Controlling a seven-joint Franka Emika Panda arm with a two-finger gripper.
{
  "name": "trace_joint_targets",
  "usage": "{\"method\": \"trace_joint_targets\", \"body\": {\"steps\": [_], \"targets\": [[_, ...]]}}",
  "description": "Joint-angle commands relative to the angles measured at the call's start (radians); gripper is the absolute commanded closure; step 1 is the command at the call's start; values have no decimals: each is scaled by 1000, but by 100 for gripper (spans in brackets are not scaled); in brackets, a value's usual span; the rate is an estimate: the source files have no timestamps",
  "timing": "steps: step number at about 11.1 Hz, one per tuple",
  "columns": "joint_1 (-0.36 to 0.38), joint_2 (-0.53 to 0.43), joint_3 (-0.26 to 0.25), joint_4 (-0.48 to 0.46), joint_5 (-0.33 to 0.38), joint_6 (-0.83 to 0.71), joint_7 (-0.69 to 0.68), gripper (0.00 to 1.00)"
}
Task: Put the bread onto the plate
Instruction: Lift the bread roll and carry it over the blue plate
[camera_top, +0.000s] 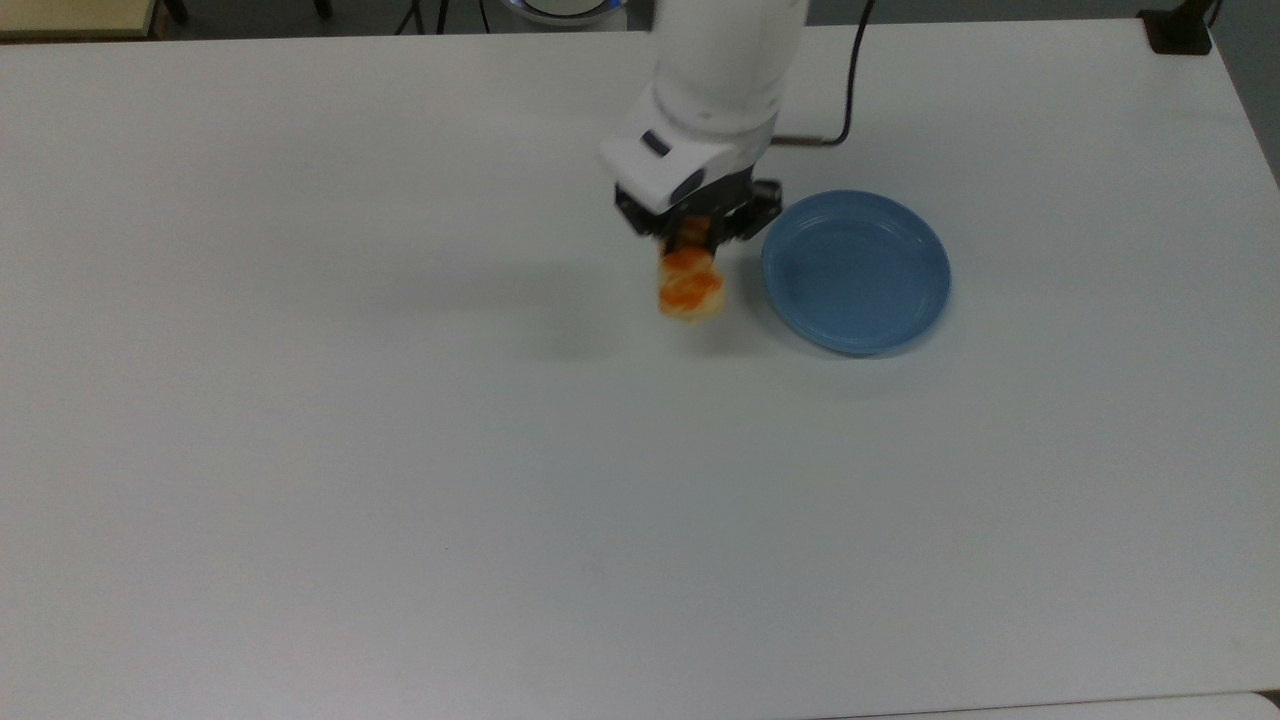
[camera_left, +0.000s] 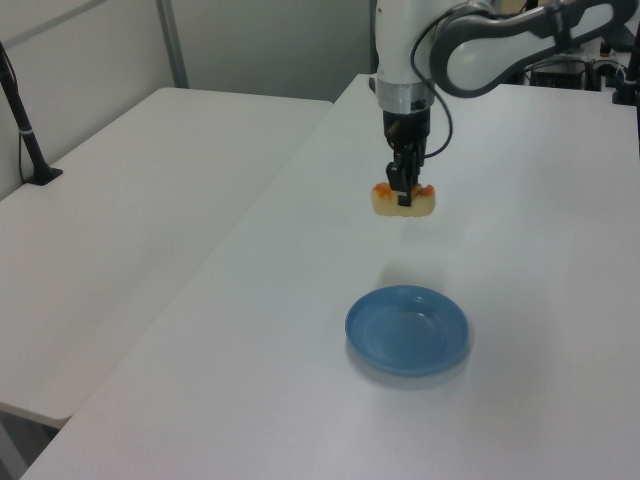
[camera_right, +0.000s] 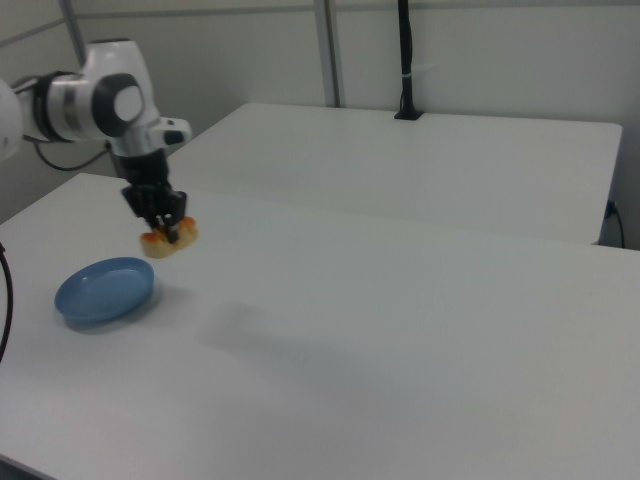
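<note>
The bread (camera_top: 689, 285), a pale-tan bar with orange-brown bumps, hangs in the air above the table. My gripper (camera_top: 694, 237) is shut around the middle of it. In the left view the bread (camera_left: 384, 202) floats well above the table with the gripper (camera_left: 404, 197) pinching its middle. The right view has the bread (camera_right: 158, 244) under the gripper (camera_right: 168, 232). The blue plate (camera_top: 856, 271) lies flat and bare on the table just off the bread's side at the top view's right. In the left view the plate (camera_left: 407, 329) sits below and nearer the camera; the right view has the plate (camera_right: 104, 291) lower left of the bread.
The white table (camera_top: 400, 450) spreads wide around the plate. A second white table (camera_left: 130, 180) stands at the left view's left, with a black post (camera_left: 22, 125) on it. A black cable (camera_top: 850, 70) runs from the arm across the top view's upper right.
</note>
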Motion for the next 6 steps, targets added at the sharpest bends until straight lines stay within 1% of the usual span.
{"method": "trace_joint_targets", "body": {"steps": [1, 3, 6], "targets": [[-7, -50, 93, -37, 59, -82, 41, 64], [4, -45, 148, -96, 59, -37, 174, 63], [8, -35, 225, -162, 59, 87, 309, 63]]}}
